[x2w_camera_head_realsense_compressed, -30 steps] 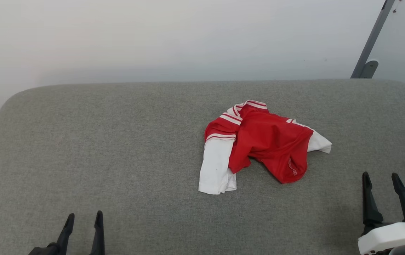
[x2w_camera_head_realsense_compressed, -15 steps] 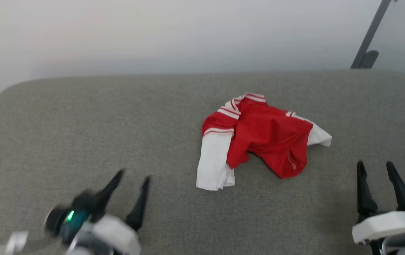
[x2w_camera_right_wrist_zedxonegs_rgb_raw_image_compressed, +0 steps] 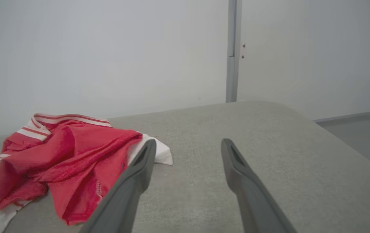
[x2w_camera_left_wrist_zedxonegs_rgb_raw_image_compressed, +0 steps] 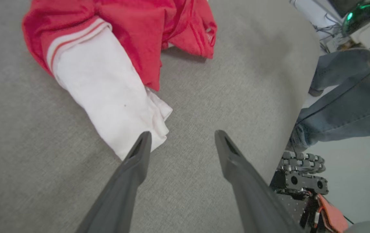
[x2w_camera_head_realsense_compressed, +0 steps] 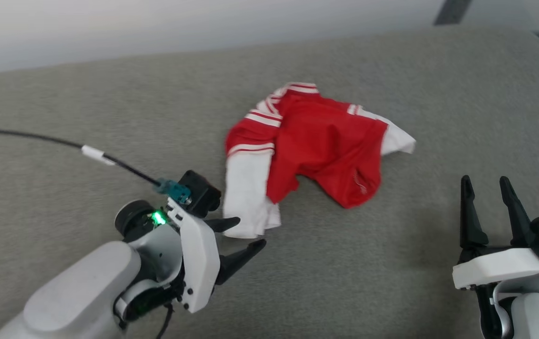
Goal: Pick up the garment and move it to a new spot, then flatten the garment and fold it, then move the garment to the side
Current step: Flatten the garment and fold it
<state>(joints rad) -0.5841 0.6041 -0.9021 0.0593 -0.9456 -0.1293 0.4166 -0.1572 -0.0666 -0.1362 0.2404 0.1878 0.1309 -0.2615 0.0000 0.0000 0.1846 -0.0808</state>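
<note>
On the grey cushion [x2w_camera_head_realsense_compressed: 62, 94], left jaws stand spread beside the garment [x2w_camera_head_realsense_compressed: 316, 146]; right jaws spread too.

- The red jersey [x2w_camera_left_wrist_zedxonegs_rgb_raw_image_compressed: 133, 32] is seen crumpled on the grey cushion [x2w_camera_left_wrist_zedxonegs_rgb_raw_image_compressed: 26, 168].
- The left gripper [x2w_camera_left_wrist_zedxonegs_rgb_raw_image_compressed: 181, 137] is held spread, just beside the white sleeve [x2w_camera_left_wrist_zedxonegs_rgb_raw_image_compressed: 104, 94].
- Legs in jeans [x2w_camera_left_wrist_zedxonegs_rgb_raw_image_compressed: 343, 110] are seen beyond the cushion's edge.

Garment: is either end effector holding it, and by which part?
Nothing is held. The left end effector is open at the white sleeve of the garment; the right end effector is open, apart.
</note>
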